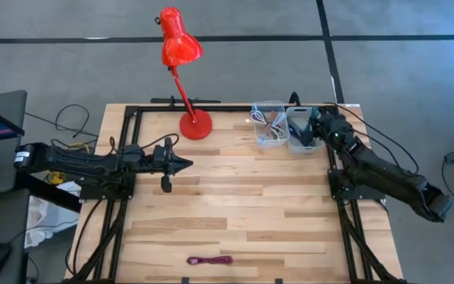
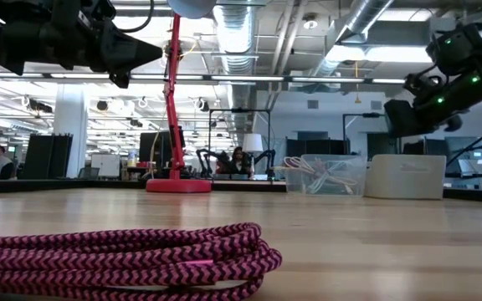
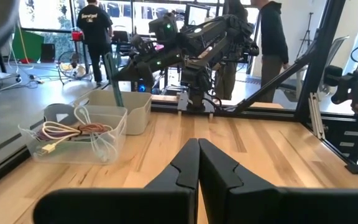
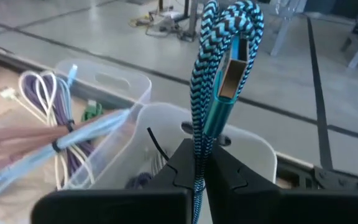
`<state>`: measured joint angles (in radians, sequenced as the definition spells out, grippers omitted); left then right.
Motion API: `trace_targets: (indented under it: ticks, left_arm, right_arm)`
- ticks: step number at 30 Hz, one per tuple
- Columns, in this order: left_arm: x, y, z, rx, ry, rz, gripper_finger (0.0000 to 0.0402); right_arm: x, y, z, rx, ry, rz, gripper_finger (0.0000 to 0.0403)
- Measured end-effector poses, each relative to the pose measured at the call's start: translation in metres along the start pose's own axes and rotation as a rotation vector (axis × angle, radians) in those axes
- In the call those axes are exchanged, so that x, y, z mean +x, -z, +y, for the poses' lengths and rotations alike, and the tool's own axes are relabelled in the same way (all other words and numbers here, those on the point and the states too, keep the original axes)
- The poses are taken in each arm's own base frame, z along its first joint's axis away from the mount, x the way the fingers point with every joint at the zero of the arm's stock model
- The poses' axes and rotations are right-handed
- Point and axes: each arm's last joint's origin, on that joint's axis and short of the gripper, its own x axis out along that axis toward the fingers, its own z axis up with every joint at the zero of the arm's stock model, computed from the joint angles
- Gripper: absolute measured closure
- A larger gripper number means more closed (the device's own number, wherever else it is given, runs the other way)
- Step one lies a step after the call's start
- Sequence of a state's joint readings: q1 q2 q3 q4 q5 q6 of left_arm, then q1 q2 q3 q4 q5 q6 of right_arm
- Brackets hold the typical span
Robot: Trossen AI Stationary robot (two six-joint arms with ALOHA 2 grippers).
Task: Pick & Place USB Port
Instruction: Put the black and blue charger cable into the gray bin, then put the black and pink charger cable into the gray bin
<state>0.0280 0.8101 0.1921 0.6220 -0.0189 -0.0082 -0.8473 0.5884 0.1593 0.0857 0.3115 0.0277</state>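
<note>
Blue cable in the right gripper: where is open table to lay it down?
Bare wood spans the tabletop between the pink cable at the near edge and the lamp base. The two bins crowd the far right corner under the right gripper.

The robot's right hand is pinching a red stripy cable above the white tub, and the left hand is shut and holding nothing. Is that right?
Nearly. The cable in the right hand is blue and black, not red, as the right wrist view shows. It is pinched above the white tub, and the left hand is shut and holding nothing.
</note>
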Motion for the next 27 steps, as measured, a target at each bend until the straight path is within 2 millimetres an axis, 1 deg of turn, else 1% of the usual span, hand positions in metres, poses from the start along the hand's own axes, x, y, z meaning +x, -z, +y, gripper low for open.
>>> trace_targets:
  ticks: [5,11,14,20,27]
  left_arm:
    - [0.000,-0.001,0.000,0.000,0.000,-0.007,0.0397]
    - [0.000,-0.001,0.000,0.000,0.000,-0.013,0.0396]
    - [0.000,-0.001,0.000,0.000,0.001,-0.014,0.0396]
    - [0.000,-0.001,0.000,0.000,0.007,-0.014,0.0396]
    - [0.000,-0.001,0.000,0.000,0.010,-0.015,0.0396]
  right_arm:
    - [0.000,0.006,-0.002,0.020,0.014,0.061,0.0378]
    - [0.000,0.009,-0.002,0.020,0.010,0.087,0.0387]
    - [0.000,0.006,-0.002,0.027,0.011,0.063,0.0379]
    - [0.000,-0.004,-0.001,0.042,-0.014,0.014,0.0325]
    - [-0.004,-0.019,0.003,0.008,-0.045,0.006,0.0243]
